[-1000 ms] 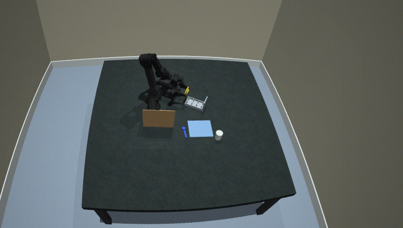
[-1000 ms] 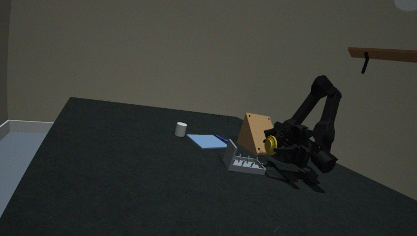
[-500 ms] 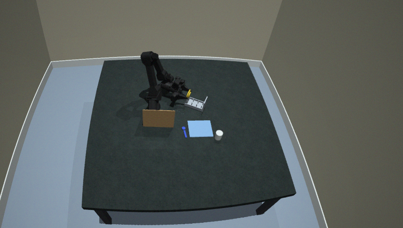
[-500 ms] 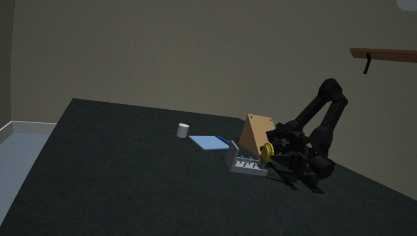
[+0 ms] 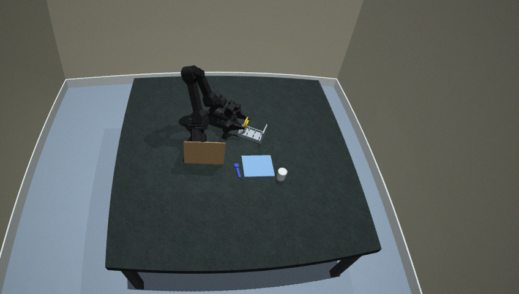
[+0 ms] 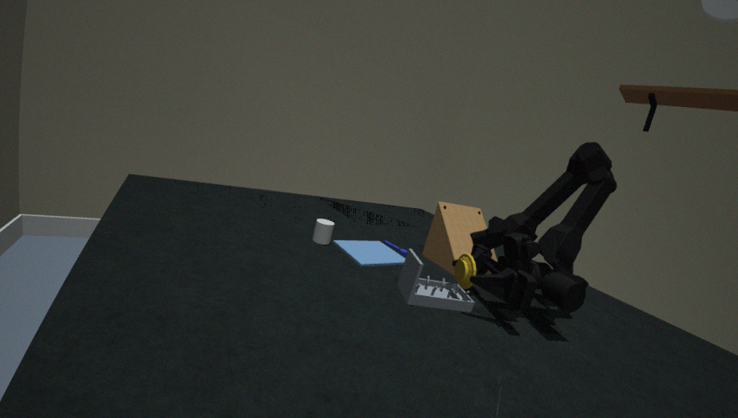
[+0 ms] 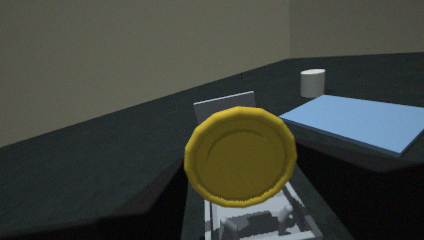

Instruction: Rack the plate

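Observation:
A small round yellow plate (image 5: 246,122) (image 6: 465,271) (image 7: 240,157) is held on edge, roughly upright, at its two sides. My gripper (image 5: 245,123) (image 6: 466,272) (image 7: 237,154) is shut on the plate and holds it above the near end of the dish rack. The grey dish rack (image 5: 250,138) (image 6: 439,304) (image 7: 313,229) has pegs standing on its floor and a tall panel at its far end. In the wrist view the plate covers much of the rack's middle, so the slots under it are partly hidden.
A tilted wooden board (image 5: 204,152) (image 6: 455,232) stands near the arm's base. A light blue flat square (image 5: 257,166) (image 6: 370,252) (image 7: 360,122), a blue spoon-like thing (image 5: 238,171) (image 6: 396,246) and a white cylinder (image 5: 281,174) (image 6: 323,231) (image 7: 312,83) lie beyond the rack.

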